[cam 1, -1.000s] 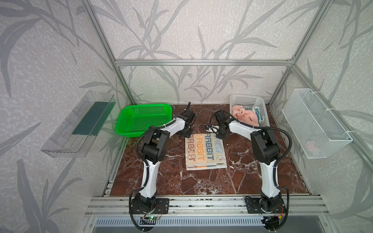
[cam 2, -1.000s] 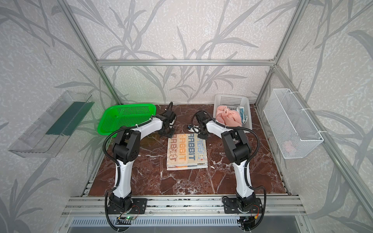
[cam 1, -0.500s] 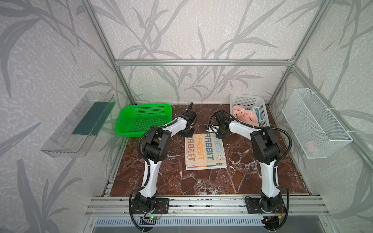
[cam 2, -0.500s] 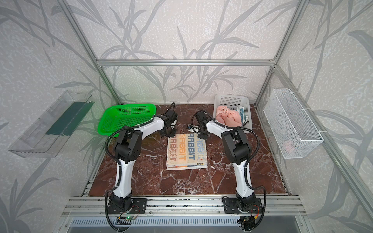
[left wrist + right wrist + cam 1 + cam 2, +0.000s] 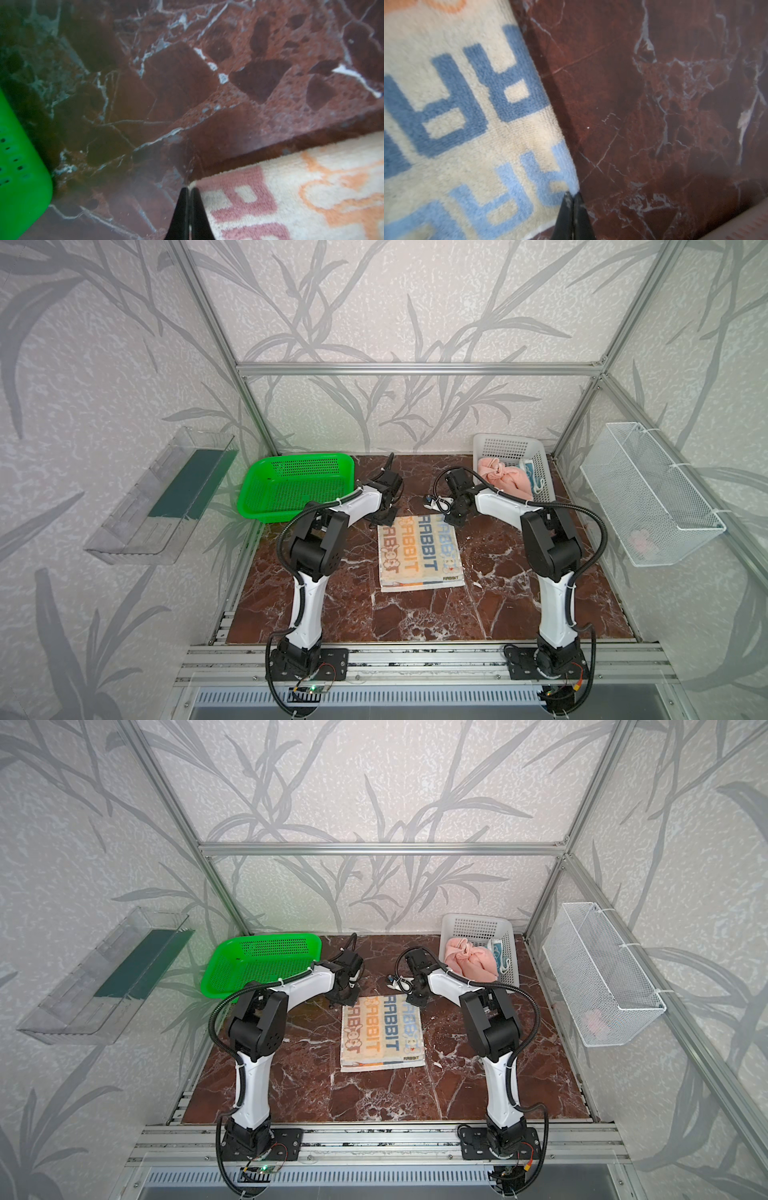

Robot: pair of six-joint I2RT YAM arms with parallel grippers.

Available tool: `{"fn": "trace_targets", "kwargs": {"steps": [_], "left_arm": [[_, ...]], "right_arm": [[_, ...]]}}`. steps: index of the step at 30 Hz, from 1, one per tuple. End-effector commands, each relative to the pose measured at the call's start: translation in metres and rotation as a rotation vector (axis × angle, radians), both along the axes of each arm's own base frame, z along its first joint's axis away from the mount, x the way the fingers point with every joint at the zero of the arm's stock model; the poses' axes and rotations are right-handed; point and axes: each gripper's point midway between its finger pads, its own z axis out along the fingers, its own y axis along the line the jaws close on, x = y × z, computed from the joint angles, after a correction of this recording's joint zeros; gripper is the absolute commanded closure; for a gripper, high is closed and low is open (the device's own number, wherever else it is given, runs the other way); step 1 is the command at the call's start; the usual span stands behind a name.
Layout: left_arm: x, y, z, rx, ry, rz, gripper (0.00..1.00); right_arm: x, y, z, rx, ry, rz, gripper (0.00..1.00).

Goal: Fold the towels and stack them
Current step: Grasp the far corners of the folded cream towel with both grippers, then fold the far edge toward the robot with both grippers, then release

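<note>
Cream terry towel lies flat at centre of the red-brown marble tabletop. It reads "RABBIT" in rows of blue and orange block letters, w/ an orange bunny face and a small "RABBIT" tag print at the near right corner.

L gripper sits at the towel's far left corner, black fingertips pressed together right at the cloth edge. R gripper sits at the far right corner, tips likewise together on the edge by pale blue lettering. Can't tell if cloth is caught between either pair.

Crumpled pink towel and small teal towel lie in the white perforated plastic basket at back right. Green plastic mesh basket stands at back left. White wire basket hangs on the right wall, clear plastic shelf on the left wall.
</note>
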Motion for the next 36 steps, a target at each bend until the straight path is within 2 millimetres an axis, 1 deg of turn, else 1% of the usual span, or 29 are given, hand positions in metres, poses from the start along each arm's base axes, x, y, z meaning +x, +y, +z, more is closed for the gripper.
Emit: {"fn": "trace_targets", "kwargs": {"steps": [1,6,10,16,19,22,26,29,32,36], "left_arm": [[0.017,0.016,0.040,0.061,-0.154,0.014,1.00],[0.030,0.022,0.064,0.098,-0.245,0.017,1.00],[0.041,0.021,0.081,0.105,-0.303,0.006,1.00],[0.056,0.021,0.107,0.128,-0.384,-0.005,1.00],[0.060,0.023,0.116,0.140,-0.402,-0.004,1.00],[0.060,0.025,0.119,0.145,-0.410,0.004,1.00],[0.051,0.027,0.118,0.118,-0.416,0.016,1.00],[0.043,0.023,0.119,0.072,-0.422,0.005,1.00],[0.035,0.023,0.114,0.055,-0.403,-0.001,1.00],[0.024,0.028,0.104,0.060,-0.368,0.008,1.00]], "right_arm": [[0.010,0.000,0.034,0.101,-0.055,-0.042,1.00],[0.020,0.000,0.044,0.129,-0.077,-0.069,1.00],[0.029,-0.001,0.053,0.155,-0.092,-0.082,1.00],[0.040,0.003,0.074,0.198,-0.119,-0.078,1.00],[0.042,0.006,0.085,0.224,-0.115,-0.086,1.00],[0.040,0.007,0.091,0.242,-0.100,-0.093,1.00],[0.028,0.009,0.090,0.266,-0.069,-0.080,1.00],[0.019,0.010,0.087,0.279,-0.056,-0.070,1.00],[0.009,0.011,0.084,0.293,-0.028,-0.062,1.00],[-0.003,0.012,0.081,0.309,0.005,-0.050,1.00]]}}
